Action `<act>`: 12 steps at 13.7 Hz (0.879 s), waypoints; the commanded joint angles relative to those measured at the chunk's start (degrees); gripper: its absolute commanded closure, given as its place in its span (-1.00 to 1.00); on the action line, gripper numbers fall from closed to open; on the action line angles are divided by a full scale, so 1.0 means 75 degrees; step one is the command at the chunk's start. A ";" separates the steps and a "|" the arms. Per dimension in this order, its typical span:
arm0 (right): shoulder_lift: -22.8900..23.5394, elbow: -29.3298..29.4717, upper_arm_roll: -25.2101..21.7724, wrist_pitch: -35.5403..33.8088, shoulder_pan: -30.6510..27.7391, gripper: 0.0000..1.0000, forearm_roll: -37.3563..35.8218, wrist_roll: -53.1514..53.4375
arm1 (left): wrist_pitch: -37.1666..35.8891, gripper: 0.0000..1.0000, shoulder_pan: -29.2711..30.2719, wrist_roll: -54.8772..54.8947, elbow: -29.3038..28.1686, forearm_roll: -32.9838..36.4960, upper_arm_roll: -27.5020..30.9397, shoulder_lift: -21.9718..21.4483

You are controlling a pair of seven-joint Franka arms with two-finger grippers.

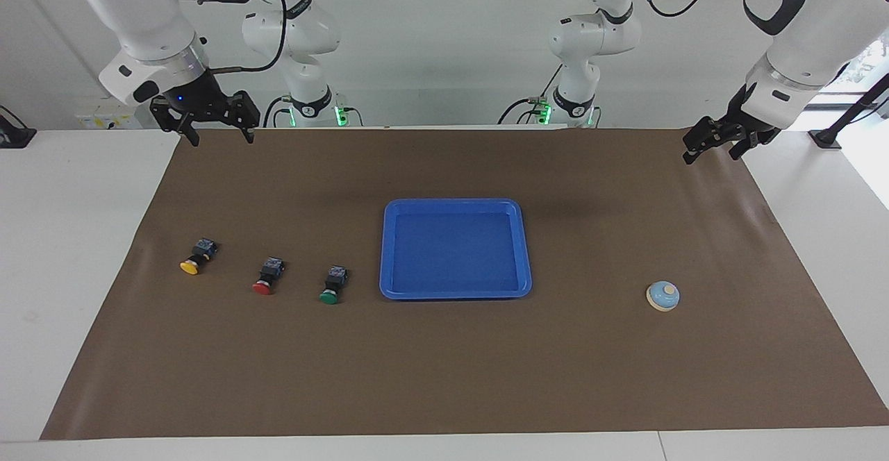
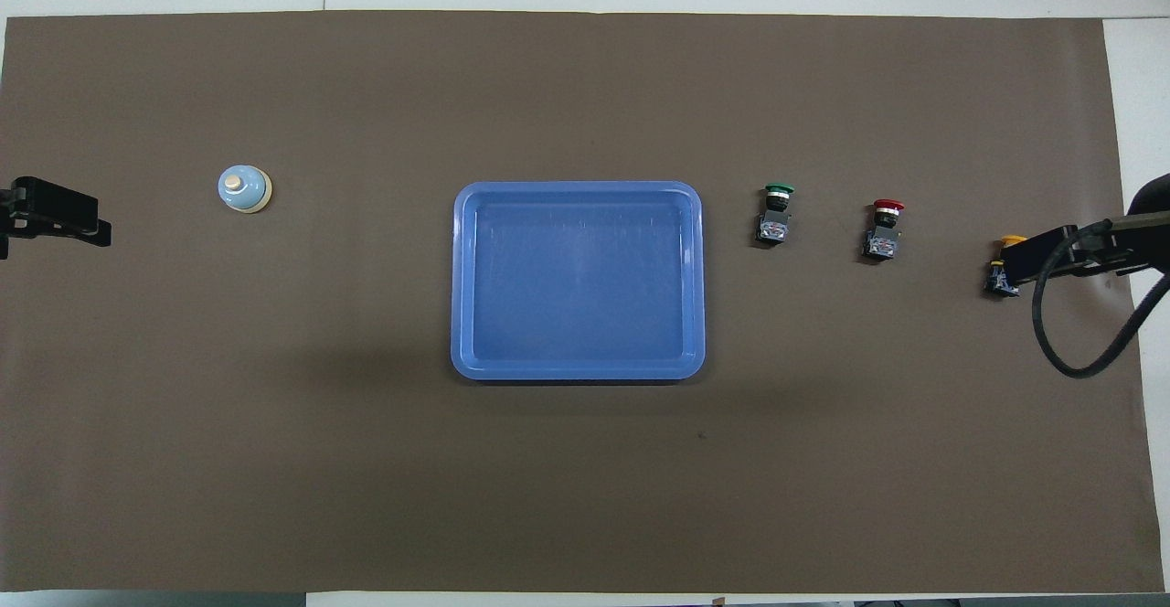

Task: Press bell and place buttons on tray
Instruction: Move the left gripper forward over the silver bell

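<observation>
The blue tray (image 1: 451,203) (image 2: 576,188) lies in the middle of the brown mat with nothing in it. Toward the left arm's end sits the light blue bell (image 1: 662,296) (image 2: 244,188). Toward the right arm's end stand three buttons in a row: green (image 1: 333,285) (image 2: 776,214) beside the tray, then red (image 1: 268,275) (image 2: 885,229), then yellow (image 1: 196,257) (image 2: 1003,273). My right gripper (image 1: 217,136) hangs open over the mat's edge by its base. My left gripper (image 1: 712,154) hangs open over the mat's edge at its own end. Neither holds or touches anything. From overhead the right gripper partly covers the yellow button.
A brown mat (image 1: 444,378) covers most of the white table (image 1: 76,253), which shows as bare strips at both ends. A black cable (image 2: 1069,351) loops down from the right arm's wrist.
</observation>
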 commanded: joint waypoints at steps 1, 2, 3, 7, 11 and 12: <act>-0.0079 -0.0041 0.0069 -0.0075 -0.0100 -1.00 -0.0050 -0.0164 | 0.0037 -1.00 0.0038 -0.0055 -0.0055 0.0056 -0.0012 -0.0108; -0.0090 -0.0041 0.0069 -0.0075 -0.0100 -1.00 -0.0050 -0.0164 | 0.0072 -1.00 0.0038 -0.0055 -0.0055 0.0056 -0.0012 -0.0108; -0.0079 -0.0041 0.0069 -0.0075 -0.0100 -1.00 -0.0050 -0.0164 | 0.0072 -1.00 0.0038 -0.0067 -0.0067 0.0056 -0.0023 -0.0108; -0.0079 -0.0041 0.0069 -0.0075 -0.0100 -1.00 -0.0050 -0.0164 | 0.0769 -0.85 -0.0067 0.0014 -0.0777 0.0091 -0.0012 -0.0411; -0.0079 -0.0041 0.0069 -0.0075 -0.0100 -1.00 -0.0050 -0.0164 | 0.2119 1.00 -0.0056 -0.0067 -0.1321 0.0092 -0.0012 0.0159; -0.0079 -0.0041 0.0069 -0.0075 -0.0100 -1.00 -0.0050 -0.0164 | 0.2587 1.00 -0.0033 -0.0078 -0.1286 0.0092 -0.0012 0.0544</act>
